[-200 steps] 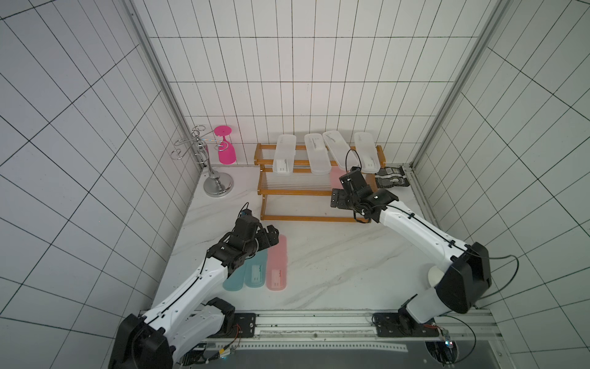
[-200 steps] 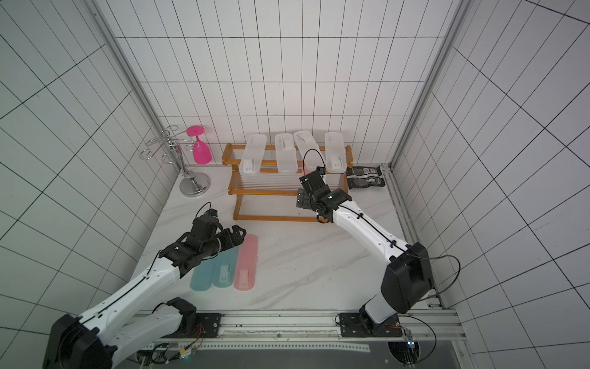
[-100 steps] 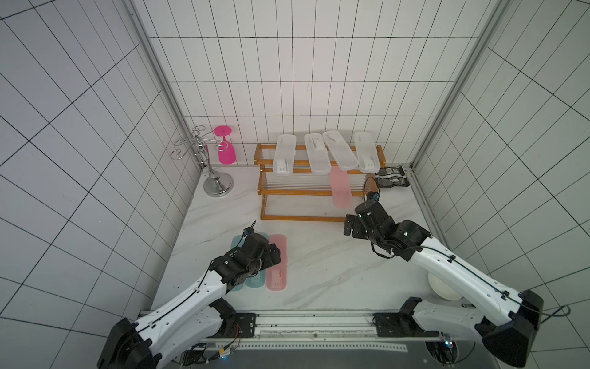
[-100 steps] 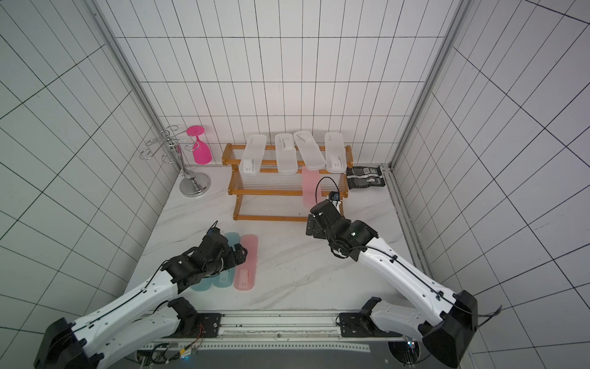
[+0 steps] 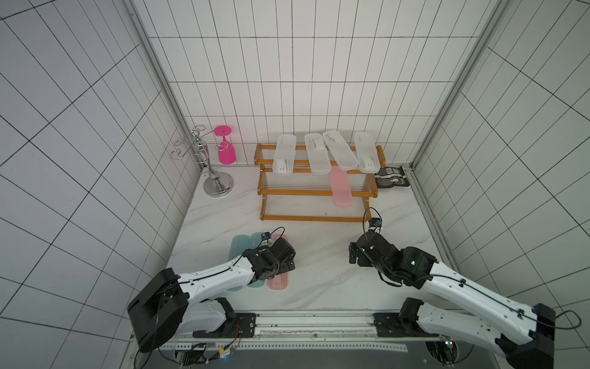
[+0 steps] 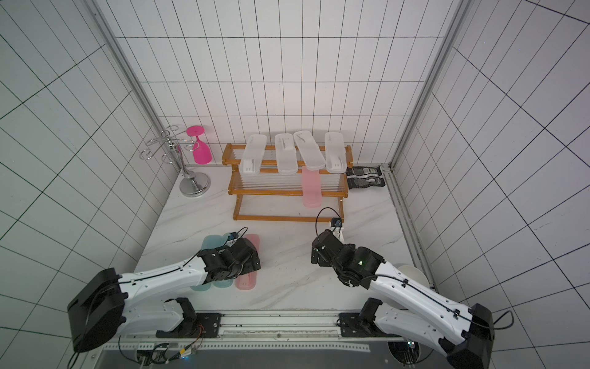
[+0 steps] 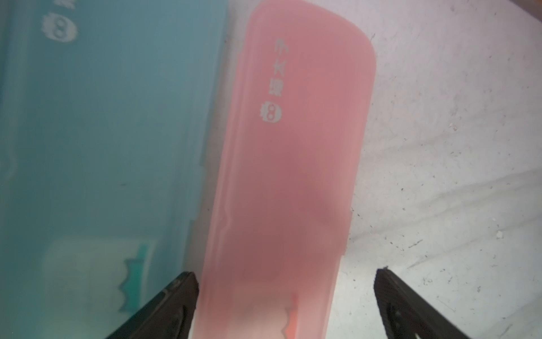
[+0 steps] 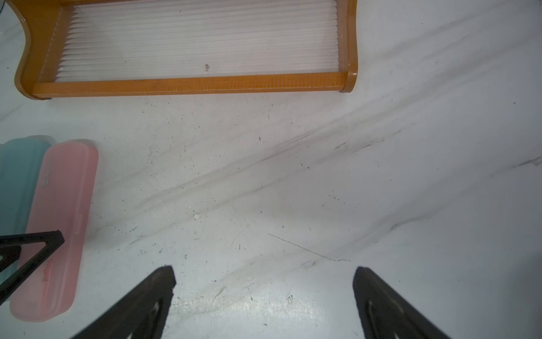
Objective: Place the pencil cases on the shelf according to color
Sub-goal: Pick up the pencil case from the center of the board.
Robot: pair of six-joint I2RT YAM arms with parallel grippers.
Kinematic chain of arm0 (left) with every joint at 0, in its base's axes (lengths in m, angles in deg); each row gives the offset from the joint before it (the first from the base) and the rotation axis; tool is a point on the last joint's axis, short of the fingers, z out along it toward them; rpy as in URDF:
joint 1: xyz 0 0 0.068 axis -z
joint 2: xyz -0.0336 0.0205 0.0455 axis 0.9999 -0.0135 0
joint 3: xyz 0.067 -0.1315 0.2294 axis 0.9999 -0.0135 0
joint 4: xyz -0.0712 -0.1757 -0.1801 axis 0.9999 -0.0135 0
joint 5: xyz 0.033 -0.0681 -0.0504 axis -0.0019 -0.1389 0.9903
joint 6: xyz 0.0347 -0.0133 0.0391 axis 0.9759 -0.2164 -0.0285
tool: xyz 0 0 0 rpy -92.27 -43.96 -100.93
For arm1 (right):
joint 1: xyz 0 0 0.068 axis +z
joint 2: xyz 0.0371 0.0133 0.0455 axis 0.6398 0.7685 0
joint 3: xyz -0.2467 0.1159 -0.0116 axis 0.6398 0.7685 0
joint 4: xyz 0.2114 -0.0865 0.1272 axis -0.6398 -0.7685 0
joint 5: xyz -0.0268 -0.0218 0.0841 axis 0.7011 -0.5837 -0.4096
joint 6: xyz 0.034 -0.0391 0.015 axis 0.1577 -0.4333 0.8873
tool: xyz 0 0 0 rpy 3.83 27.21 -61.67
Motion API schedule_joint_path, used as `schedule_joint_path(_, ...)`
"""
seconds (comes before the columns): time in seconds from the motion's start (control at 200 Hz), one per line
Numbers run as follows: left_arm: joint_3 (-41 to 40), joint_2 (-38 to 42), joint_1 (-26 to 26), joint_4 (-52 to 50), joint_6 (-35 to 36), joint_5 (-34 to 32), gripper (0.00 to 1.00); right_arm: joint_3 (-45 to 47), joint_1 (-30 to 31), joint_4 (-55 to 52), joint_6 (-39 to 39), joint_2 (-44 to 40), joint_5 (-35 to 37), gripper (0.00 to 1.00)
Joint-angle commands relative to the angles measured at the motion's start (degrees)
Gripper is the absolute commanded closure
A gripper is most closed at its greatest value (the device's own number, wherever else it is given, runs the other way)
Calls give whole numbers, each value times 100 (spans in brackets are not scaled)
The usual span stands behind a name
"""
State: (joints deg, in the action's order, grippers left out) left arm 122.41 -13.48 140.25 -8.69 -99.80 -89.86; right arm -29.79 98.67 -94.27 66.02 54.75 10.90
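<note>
Item: pink pencil case (image 7: pixel 287 176), flat beside teal case (image 7: pixel 102 132). Judged light, stiff, slick; best taken across its narrow width, where left fingers (image 7: pixel 176 305) stood apart astride it; right fingers (image 8: pixel 140 302) apart, empty.

White tiled walls (image 5: pixel 287 80) with dark grout close in three sides, joined by grey metal corner posts (image 5: pixel 153 64). The worktop (image 5: pixel 319 249) is white marble, grey-veined, scuffed and speckled. Light is soft and even. A metal rail (image 5: pixel 313 322) lines the front edge.
</note>
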Motion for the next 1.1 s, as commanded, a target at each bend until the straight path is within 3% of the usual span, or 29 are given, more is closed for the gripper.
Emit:
schedule_joint_path(0.0, 336, -315, 322, 274, -52, -137, 2, 231, 65, -170, 222, -107, 272, 1)
schedule_joint_path(0.18, 1104, -856, 860, 571, -144, -197, 2, 180, 233, -390, 435, -285, 379, 1)
schedule_joint_path(0.285, 1454, -941, 927, 857, -172, -34, 2, 159, 358, -520, 594, -410, 292, 1)
schedule_joint_path(0.515, 1343, -173, 847, 56, -159, -889, 2, 378, 663, 89, 373, -143, -193, 1)
schedule_joint_path(0.825, 181, 2018, -340, -715, 171, -1431, 2, 234, 1391, 1811, 206, 1370, -553, 1)
schedule_joint_path(1.095, 92, 2751, -1739, -1055, 739, -699, 2, -301, 1726, 2931, 272, 3136, -1045, 1)
